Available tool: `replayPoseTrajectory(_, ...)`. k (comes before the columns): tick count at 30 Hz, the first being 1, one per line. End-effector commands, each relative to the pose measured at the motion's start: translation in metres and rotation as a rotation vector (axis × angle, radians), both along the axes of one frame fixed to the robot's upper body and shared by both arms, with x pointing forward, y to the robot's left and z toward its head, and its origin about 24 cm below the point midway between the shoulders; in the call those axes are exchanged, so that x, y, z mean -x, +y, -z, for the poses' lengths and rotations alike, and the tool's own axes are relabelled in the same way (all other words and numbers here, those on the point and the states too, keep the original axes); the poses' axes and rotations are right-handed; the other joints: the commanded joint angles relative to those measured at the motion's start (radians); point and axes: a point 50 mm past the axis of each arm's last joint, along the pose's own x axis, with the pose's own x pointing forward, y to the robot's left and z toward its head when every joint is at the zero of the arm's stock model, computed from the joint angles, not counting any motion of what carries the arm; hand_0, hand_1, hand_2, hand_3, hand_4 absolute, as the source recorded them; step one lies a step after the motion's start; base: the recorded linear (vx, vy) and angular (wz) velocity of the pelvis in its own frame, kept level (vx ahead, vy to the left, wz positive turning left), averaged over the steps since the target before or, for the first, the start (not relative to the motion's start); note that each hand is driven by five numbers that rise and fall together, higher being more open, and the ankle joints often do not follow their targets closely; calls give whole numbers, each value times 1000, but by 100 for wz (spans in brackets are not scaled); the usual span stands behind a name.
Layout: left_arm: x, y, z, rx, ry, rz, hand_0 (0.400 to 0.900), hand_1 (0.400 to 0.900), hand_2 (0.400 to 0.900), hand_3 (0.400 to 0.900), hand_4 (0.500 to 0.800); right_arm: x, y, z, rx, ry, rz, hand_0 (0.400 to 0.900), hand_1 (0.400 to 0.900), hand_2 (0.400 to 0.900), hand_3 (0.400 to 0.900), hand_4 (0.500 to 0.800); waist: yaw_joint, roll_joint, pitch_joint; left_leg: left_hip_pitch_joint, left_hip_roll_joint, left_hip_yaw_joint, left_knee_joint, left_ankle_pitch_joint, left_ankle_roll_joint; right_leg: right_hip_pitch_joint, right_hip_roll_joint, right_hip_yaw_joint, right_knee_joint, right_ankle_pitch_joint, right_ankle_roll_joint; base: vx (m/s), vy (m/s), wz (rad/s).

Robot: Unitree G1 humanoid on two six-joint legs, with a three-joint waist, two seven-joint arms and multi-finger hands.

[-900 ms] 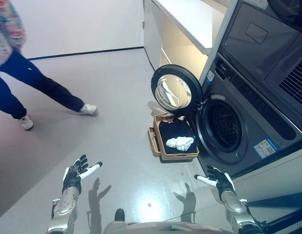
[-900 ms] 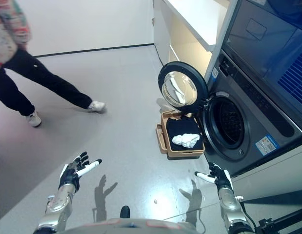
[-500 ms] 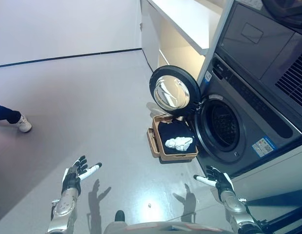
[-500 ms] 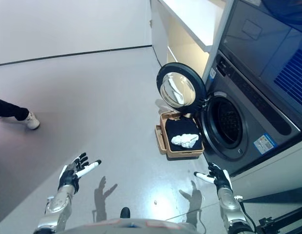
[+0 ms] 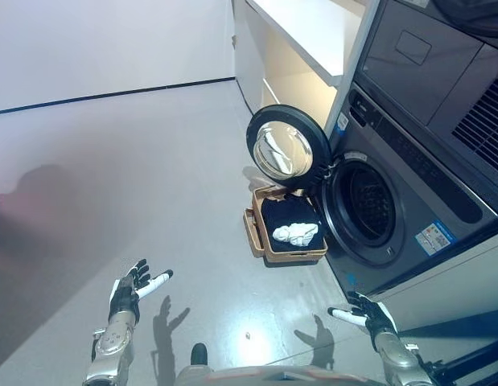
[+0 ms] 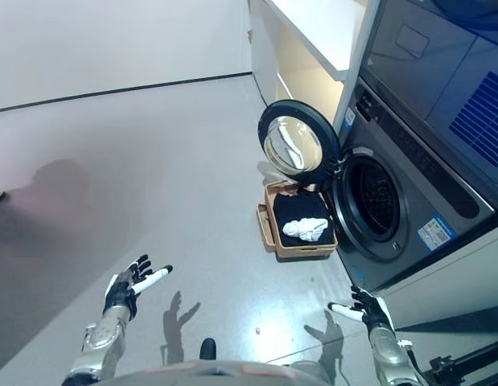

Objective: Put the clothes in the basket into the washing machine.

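Observation:
A tan basket [image 5: 253, 237] stands on the grey floor right in front of the washing machine [image 5: 409, 201]. In it lie a dark garment [image 5: 282, 217] and a crumpled white cloth [image 5: 295, 234]. The machine's round door [image 5: 286, 153] is swung wide open above the basket, and the dark drum [image 5: 370, 206] shows. My left hand [image 5: 129, 290] hovers open at the lower left, far from the basket. At the lower right my right hand [image 5: 365, 313] is open too, below the machine's front. Neither hand holds anything.
A second appliance [image 5: 442, 64] is stacked on top of the washing machine. A white counter with a lit shelf recess [image 5: 301, 48] stands behind the door. A white wall with a dark skirting line [image 5: 112, 92] closes the far side of the floor.
The person at the left has walked out of view. My right hand sits lower in the picture than before. The basket and door are unchanged.

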Motion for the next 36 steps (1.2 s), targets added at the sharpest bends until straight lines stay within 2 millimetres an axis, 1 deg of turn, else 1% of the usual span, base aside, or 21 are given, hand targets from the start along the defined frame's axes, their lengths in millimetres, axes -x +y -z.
replayPoseTrajectory(1, -37, 19, -38, -54, -205, -33, 900, 900, 900, 900, 800, -26, -33, -32, 91, -168, 27, 900, 900, 900, 900, 800, 21, -46, 3, -22, 73, -39, 225, -111, 10, -152, 25, 14, 109, 92, -48, 55, -207, 2)
replayPoseTrajectory(3, -38, 15, -36, -39, -198, -29, 900, 900, 900, 900, 800, -25, -35, -33, 93, -172, 37, 900, 900, 900, 900, 800, 29, -50, 13, -31, 60, -65, 270, -78, 19, -118, 41, 10, 93, 87, -65, 79, -157, 3)
replayPoseTrajectory(6, -46, 10, -37, -33, -205, -10, 900, 900, 900, 900, 800, -24, -43, -37, 112, -187, 72, 900, 900, 900, 900, 800, 27, -42, 31, -83, 94, -102, 202, 50, 16, -113, 52, -7, 108, 54, -81, 41, -42, 21)
replayPoseTrajectory(7, -46, 9, -36, -33, -199, -10, 900, 900, 900, 900, 800, -23, -44, -37, 116, -187, 80, 900, 900, 900, 900, 800, 27, -45, 35, -99, 96, -106, 183, 53, 23, -117, 50, -5, 122, 50, -84, 60, 26, 7)
replayPoseTrajectory(10, -47, 10, -31, -41, -176, -28, 900, 900, 900, 900, 800, -29, -43, -37, 122, -194, 88, 900, 900, 900, 900, 800, 37, -48, 51, -178, 109, -114, 91, 119, 25, -128, 51, 20, 161, 38, -78, 135, 28, -26)
replayPoseTrajectory(13, -42, 13, -28, -37, -160, -56, 900, 900, 900, 900, 800, -34, -38, -37, 116, -206, 92, 900, 900, 900, 900, 800, 59, -39, 69, -221, 121, -88, 1, 138, 17, -112, 56, 63, 179, 14, -68, 205, 42, -47)
replayPoseTrajectory(16, -34, 17, -22, -39, -137, -94, 900, 900, 900, 900, 800, -37, -38, -36, 119, -203, 94, 900, 900, 900, 900, 800, 73, -12, 74, -236, 135, -77, -44, 150, -2, -82, 61, 104, 179, -17, -57, 242, 119, -52)
replayPoseTrajectory(18, -29, 19, -20, -39, -130, -118, 900, 900, 900, 900, 800, -43, -36, -38, 120, -216, 93, 900, 900, 900, 900, 800, 81, 9, 69, -244, 145, -60, -51, 159, -18, -48, 54, 130, 165, -39, -47, 319, 237, -62)
replayPoseTrajectory(19, -24, 22, -18, -42, -127, -141, 900, 900, 900, 900, 800, -47, -34, -37, 114, -216, 88, 900, 900, 900, 900, 800, 98, 25, 61, -236, 147, -64, -43, 167, -29, -16, 35, 154, 157, -54, -35, 286, 227, -58)
replayPoseTrajectory(20, -24, 22, -19, -42, -127, -141, 900, 900, 900, 900, 800, -47, -34, -37, 114, -216, 88, 900, 900, 900, 900, 800, 99, 23, 63, -233, 146, -62, -44, 167, -29, -14, 34, 155, 157, -55, -35, 407, 365, -72)
replayPoseTrajectory(21, -25, 26, -23, -49, -155, -166, 900, 900, 900, 900, 800, -54, -27, -38, 95, -236, 75, 900, 900, 900, 900, 800, 113, 32, 55, -231, 136, -69, -10, 163, -32, 24, 2, 173, 144, -67, -16, 218, 207, -31)
replayPoseTrajectory(22, -25, 26, -23, -50, -155, -166, 900, 900, 900, 900, 800, -54, -26, -38, 95, -236, 75, 900, 900, 900, 900, 800, 113, 30, 56, -230, 134, -68, -9, 162, -31, 26, 0, 173, 144, -68, -16, 346, 438, -46)
replayPoseTrajectory(23, -29, 28, -32, -66, -200, -168, 900, 900, 900, 900, 800, -65, -22, -43, 85, -265, 62, 900, 900, 900, 900, 800, 127, 29, 54, -271, 94, -68, 127, 103, -21, 36, -58, 173, 160, -75, 9, 134, 236, -15)
replayPoseTrajectory(24, -29, 29, -32, -66, -200, -169, 900, 900, 900, 900, 800, -65, -22, -43, 85, -265, 62, 900, 900, 900, 900, 800, 125, 27, 53, -275, 90, -69, 133, 99, -20, 35, -61, 172, 161, -77, 10, 260, 418, -44)
replayPoseTrajectory(25, -32, 27, -36, -67, -223, -166, 900, 900, 900, 900, 800, -68, -15, -42, 83, -267, 38, 900, 900, 900, 900, 800, 145, 29, 50, -298, 65, -87, 129, 120, -15, 51, -103, 176, 170, -61, 27, 211, 301, -45)
replayPoseTrajectory(26, -36, 28, -37, -60, -226, -166, 900, 900, 900, 900, 800, -69, -13, -39, 76, -252, 37, 900, 900, 900, 900, 800, 165, 15, 50, -310, 20, -74, 209, 64, 2, 41, -150, 174, 198, -7, 53, 284, 365, -40)
replayPoseTrajectory(27, -41, 30, -39, -63, -226, -163, 900, 900, 900, 900, 800, -75, -9, -38, 58, -260, 60, 900, 900, 900, 900, 800, 176, 5, 54, -324, -4, -56, 254, 30, 19, 37, -167, 171, 222, 49, 51, 187, 235, -19)
replayPoseTrajectory(29, -52, 34, -53, -61, -305, -162, 900, 900, 900, 900, 800, -97, 1, -49, 44, -315, 38, 900, 900, 900, 900, 800, 192, -5, 75, -362, -28, -62, 257, 35, 32, -26, -160, 186, 236, 135, 58, 81, 142, 8)
replayPoseTrajectory(32, -58, 39, -63, -90, -341, -174, 900, 900, 900, 900, 800, -106, 10, -51, 31, -334, 12, 900, 900, 900, 900, 800, 202, -39, 73, -402, -61, -74, 214, 53, 36, -7, -155, 151, 149, 217, 84, 103, 72, 45)
replayPoseTrajectory(33, -61, 39, -65, -95, -350, -170, 900, 900, 900, 900, 800, -107, 10, -52, 36, -330, 3, 900, 900, 900, 900, 800, 203, -46, 71, -415, -68, -76, 209, 52, 36, -1, -157, 138, 123, 216, 87, 132, 91, 49)
replayPoseTrajectory(36, -67, 37, -70, -106, -368, -164, 900, 900, 900, 900, 800, -113, 9, -57, 72, -331, -26, 900, 900, 900, 900, 800, 213, -74, 67, -447, -98, -64, 237, 20, 48, 28, -194, 89, 67, 279, 94, 153, 158, 15)
